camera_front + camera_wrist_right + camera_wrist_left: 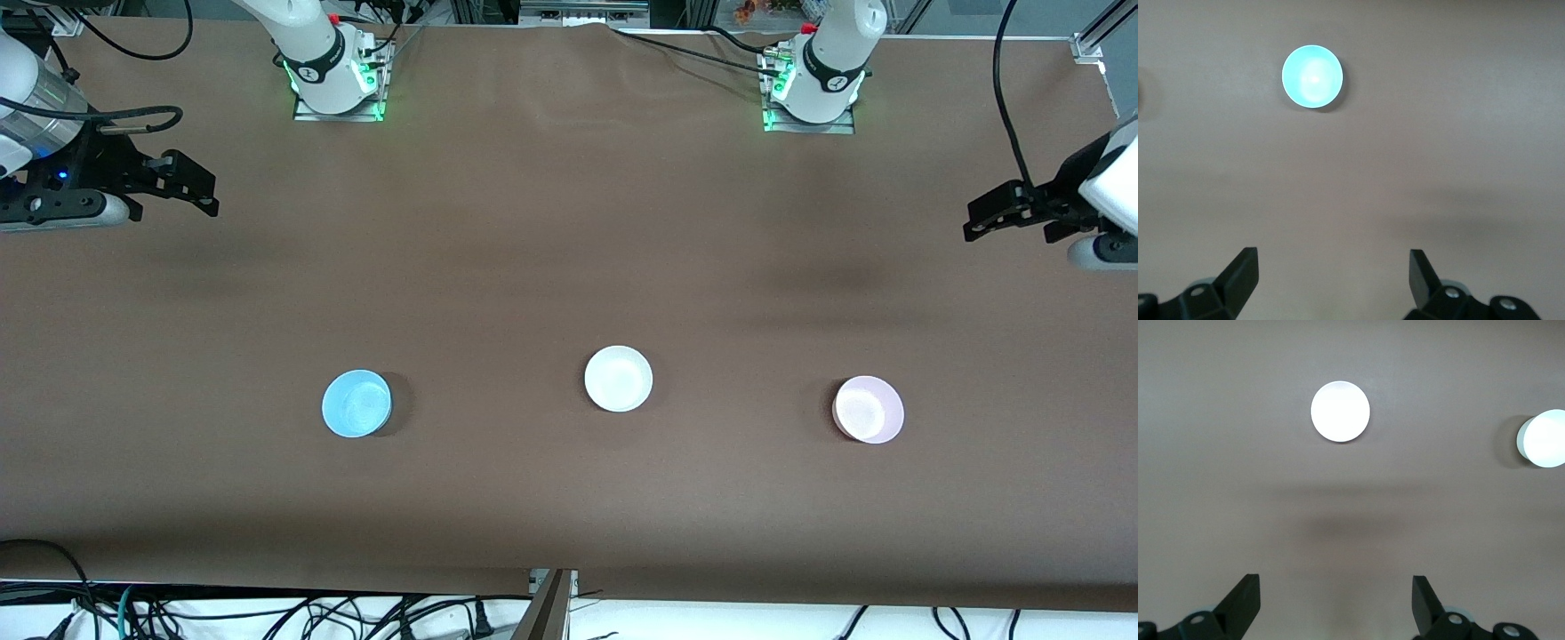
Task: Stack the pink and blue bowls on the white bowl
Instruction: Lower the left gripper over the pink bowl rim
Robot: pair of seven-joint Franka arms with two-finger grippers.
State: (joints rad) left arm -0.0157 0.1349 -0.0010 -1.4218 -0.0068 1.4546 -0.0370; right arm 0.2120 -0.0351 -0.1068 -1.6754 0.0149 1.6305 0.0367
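Three small bowls sit in a row on the brown table. The light blue bowl [356, 404] is toward the right arm's end, the white bowl [619, 379] in the middle, and the pale pink bowl [869, 409] toward the left arm's end. My left gripper [978, 220] is open and empty, up in the air at its end of the table. In the left wrist view [1335, 587] it sees the pink bowl [1340, 411], washed out, and the white bowl [1545, 438]. My right gripper [209, 191] is open and empty at its end. The right wrist view [1333, 263] shows the blue bowl [1313, 77].
The brown table cover [569, 498] runs to a front edge with cables below it. The two arm bases [338, 80] [813, 89] stand along the edge farthest from the front camera.
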